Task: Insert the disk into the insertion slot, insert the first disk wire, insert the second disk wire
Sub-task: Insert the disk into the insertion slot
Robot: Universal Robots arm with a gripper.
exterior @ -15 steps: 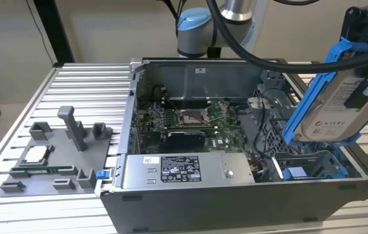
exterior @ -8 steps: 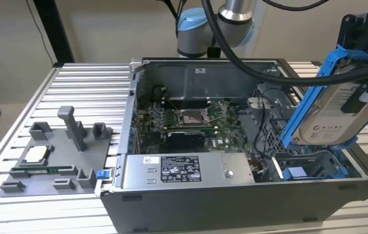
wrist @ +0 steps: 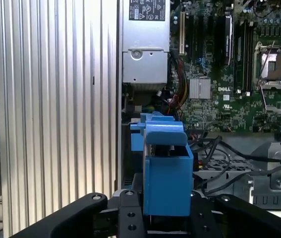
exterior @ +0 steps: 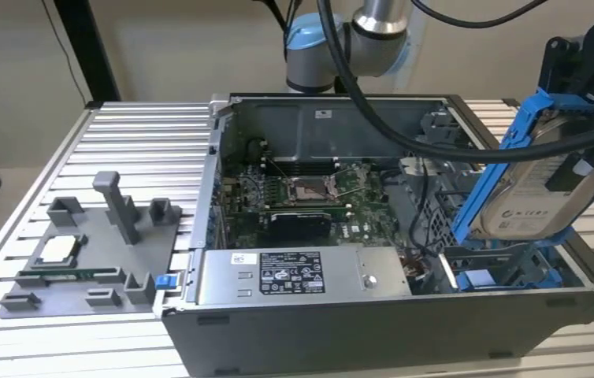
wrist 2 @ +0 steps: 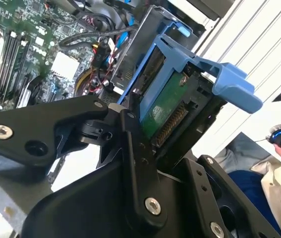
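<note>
Disk (exterior: 529, 189): in its blue carrier, tilted, held in the air just above the insertion slot (exterior: 486, 276).
Hand (wrist: 166, 218): clamped tight on the disk's carrier.
Slot location: PC case (exterior: 381, 331), corner at the exterior view's right.

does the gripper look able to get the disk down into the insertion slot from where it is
Probably yes. The gripper is shut on the disk, tilted just above the insertion slot, whose top looks open. Loose black cables seem to lie beside the bay, not over it.
</note>
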